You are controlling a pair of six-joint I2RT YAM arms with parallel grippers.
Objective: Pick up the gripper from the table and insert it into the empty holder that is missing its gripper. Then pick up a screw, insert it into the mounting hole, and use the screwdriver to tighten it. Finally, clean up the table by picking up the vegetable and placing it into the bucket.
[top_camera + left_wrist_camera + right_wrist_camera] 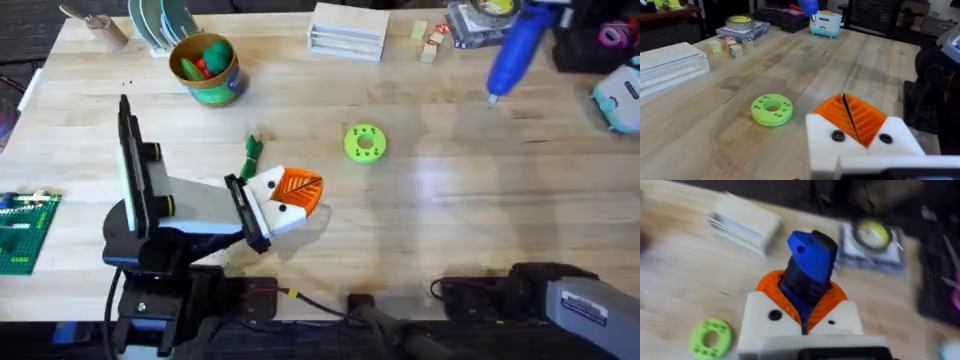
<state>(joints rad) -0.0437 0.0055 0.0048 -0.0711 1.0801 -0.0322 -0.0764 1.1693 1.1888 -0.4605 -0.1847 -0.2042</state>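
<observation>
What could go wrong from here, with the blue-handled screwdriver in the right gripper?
1. The thick blue-handled screwdriver sits tilted between the right gripper's orange ribbed pads, so it may slip or twist under load.
2. The left gripper, shut, sits close to the lime-green flat disc with holes; a forward move could knock it.
3. A small green piece lies on the table beside the left arm, which could sweep it.

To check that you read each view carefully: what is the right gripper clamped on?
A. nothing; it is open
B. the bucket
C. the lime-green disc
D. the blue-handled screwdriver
D: in the right wrist view the right gripper has its orange pads closed around the blue handle of the screwdriver, while the lime-green disc lies apart on the table.
</observation>
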